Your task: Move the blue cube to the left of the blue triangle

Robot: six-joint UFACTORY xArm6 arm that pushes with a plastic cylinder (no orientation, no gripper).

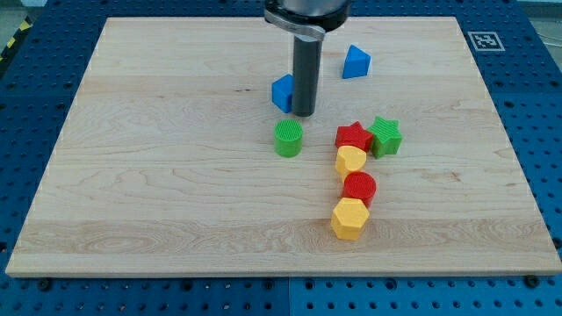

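Note:
The blue cube [282, 92] lies near the board's top middle, partly hidden by my rod. My tip [303, 113] rests against the cube's right side, just below its middle. The blue triangle [356, 62] lies up and to the right of the cube, about a block's width beyond the rod. The cube stands to the left of the triangle and a little lower in the view.
A green cylinder [288, 139] lies just below my tip. A red star [353, 137] and green star [385, 136] lie to the right. Below them run a yellow heart [350, 161], a red cylinder [359, 188] and a yellow hexagon [349, 219]. The wooden board [158, 175] sits on a blue pegboard table.

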